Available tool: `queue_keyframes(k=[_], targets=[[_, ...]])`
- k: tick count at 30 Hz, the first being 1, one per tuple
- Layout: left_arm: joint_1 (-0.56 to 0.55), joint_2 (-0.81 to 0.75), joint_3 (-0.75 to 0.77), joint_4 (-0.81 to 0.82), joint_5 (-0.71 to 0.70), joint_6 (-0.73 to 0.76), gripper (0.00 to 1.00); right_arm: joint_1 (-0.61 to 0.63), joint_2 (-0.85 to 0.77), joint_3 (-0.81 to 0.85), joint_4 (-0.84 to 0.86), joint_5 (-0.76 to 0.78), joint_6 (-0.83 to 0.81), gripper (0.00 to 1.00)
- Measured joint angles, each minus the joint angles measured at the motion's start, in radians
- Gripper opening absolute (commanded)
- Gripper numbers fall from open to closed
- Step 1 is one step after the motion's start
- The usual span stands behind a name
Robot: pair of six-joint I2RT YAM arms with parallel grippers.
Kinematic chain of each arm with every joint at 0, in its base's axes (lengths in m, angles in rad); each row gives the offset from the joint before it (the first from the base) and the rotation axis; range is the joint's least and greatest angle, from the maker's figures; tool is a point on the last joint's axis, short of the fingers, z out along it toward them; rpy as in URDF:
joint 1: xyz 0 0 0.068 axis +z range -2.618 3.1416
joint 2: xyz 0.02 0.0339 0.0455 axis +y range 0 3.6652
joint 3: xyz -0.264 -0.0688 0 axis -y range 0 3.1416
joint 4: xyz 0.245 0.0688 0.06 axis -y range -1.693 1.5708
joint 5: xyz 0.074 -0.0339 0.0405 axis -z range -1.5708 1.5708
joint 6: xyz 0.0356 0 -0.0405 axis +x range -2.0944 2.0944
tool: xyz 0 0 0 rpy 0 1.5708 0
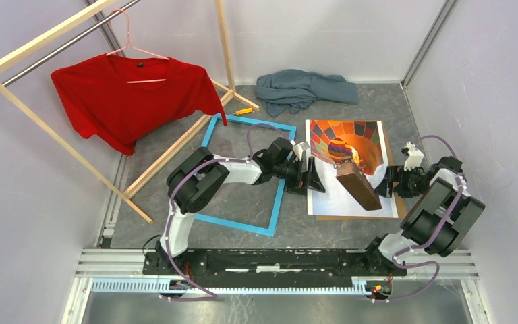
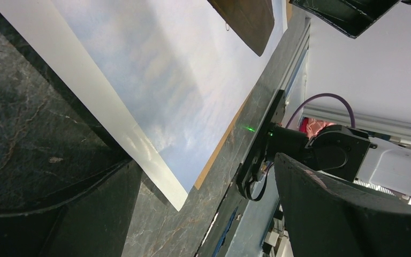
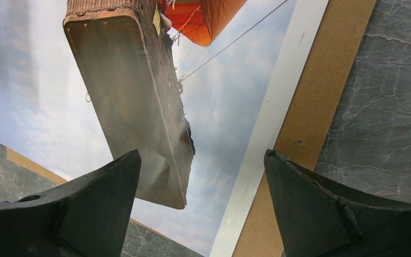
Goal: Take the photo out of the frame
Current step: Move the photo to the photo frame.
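1. Photo (image 1: pixel 351 172) lies on backing board (image 3: pixel 310 123), right of empty frame (image 1: pixel 237 225), on table (image 1: pixel 394 101).
2. Left hand (image 1: pixel 308 177) & right hand (image 3: pixel 202 160): both released, jaws wide, flanking photo.
3. Risk: a low pull-back could snag photo edge and crease it.

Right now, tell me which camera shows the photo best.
Top external: the whole photo is in view, lying beside the frame. Left wrist catches only a pale corner of the photo; right wrist crops the photo to the basket and some balloon.
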Motion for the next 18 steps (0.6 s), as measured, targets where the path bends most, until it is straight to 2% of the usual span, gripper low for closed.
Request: queue_keyframes(k=[18], targets=[[0.007, 0.0, -0.066, 0.132, 0.037, -0.114, 0.98, 0.0, 0.015, 0.013, -0.007, -0.005, 0.0, 0.92]])
